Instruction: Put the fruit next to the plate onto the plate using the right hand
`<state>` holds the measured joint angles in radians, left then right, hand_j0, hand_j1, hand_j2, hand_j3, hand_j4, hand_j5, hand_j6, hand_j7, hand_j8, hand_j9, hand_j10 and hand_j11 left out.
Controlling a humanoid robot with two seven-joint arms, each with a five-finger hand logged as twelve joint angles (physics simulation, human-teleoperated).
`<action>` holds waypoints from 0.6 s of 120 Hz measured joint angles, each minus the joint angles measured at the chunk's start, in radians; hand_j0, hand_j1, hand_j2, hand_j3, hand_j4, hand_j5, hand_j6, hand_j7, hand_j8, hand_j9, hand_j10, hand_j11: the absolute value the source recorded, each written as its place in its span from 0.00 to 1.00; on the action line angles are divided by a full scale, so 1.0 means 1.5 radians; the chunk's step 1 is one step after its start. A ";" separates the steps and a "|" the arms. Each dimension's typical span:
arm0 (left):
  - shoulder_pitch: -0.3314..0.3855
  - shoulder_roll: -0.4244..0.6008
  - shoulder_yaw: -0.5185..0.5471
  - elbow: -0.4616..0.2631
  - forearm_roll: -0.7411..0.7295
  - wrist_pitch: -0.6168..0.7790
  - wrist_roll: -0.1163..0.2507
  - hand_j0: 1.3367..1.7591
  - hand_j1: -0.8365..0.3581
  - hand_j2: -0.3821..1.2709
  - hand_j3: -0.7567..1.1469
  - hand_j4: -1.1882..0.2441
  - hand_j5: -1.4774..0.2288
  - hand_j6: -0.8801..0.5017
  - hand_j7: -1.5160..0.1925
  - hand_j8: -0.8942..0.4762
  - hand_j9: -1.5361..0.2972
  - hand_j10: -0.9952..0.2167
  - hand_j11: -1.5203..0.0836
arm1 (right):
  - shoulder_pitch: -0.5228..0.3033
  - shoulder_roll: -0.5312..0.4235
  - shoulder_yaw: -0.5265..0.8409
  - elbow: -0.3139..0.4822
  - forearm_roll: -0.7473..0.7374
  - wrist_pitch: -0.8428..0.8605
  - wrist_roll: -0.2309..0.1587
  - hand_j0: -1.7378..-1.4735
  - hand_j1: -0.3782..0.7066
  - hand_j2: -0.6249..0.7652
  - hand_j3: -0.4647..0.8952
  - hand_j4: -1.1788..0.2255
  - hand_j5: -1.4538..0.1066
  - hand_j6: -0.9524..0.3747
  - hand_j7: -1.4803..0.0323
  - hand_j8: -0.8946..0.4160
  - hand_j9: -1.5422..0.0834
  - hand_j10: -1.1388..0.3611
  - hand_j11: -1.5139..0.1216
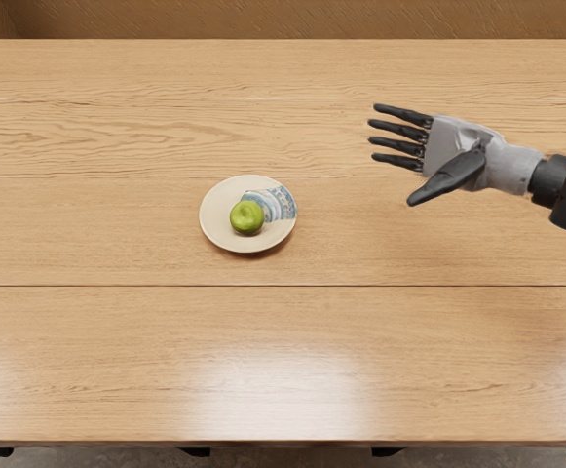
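A green round fruit (246,216) lies on a small cream plate (222,224) with a blue pattern on its right side, near the middle of the wooden table. My right hand (406,156) hovers to the right of the plate, well apart from it, with its fingers spread and pointing left. It holds nothing. Its arm comes in from the picture's right edge. The left arm does not show.
The wooden table (283,361) fills the view, with its front edge near the bottom and a wall behind its far edge. No other objects stand on it.
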<state>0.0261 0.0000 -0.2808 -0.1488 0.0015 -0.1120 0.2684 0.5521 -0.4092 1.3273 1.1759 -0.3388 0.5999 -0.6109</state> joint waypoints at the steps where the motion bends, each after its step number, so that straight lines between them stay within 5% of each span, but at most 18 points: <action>1: 0.000 0.000 0.000 0.000 0.000 0.000 0.000 0.76 0.98 0.23 0.40 0.82 0.86 0.63 0.88 0.65 0.83 0.81 0.94 | -0.003 0.000 0.003 -0.001 0.002 0.001 0.000 0.30 0.03 0.45 0.34 0.84 0.93 0.72 0.98 0.68 0.95 0.76 0.93; 31: 0.000 0.000 0.000 0.000 0.000 0.000 0.000 0.76 0.98 0.23 0.40 0.82 0.86 0.63 0.88 0.64 0.83 0.81 0.94 | -0.086 -0.049 0.067 -0.017 0.100 0.007 0.000 0.30 0.03 0.45 0.34 0.84 0.93 0.72 0.98 0.68 0.95 0.76 0.93; 72: -0.004 0.000 -0.001 0.000 0.000 0.000 0.000 0.76 0.98 0.23 0.40 0.82 0.86 0.63 0.88 0.64 0.83 0.81 0.94 | -0.099 -0.065 0.066 -0.062 0.124 0.007 0.000 0.30 0.03 0.45 0.34 0.84 0.93 0.72 0.98 0.68 0.95 0.76 0.93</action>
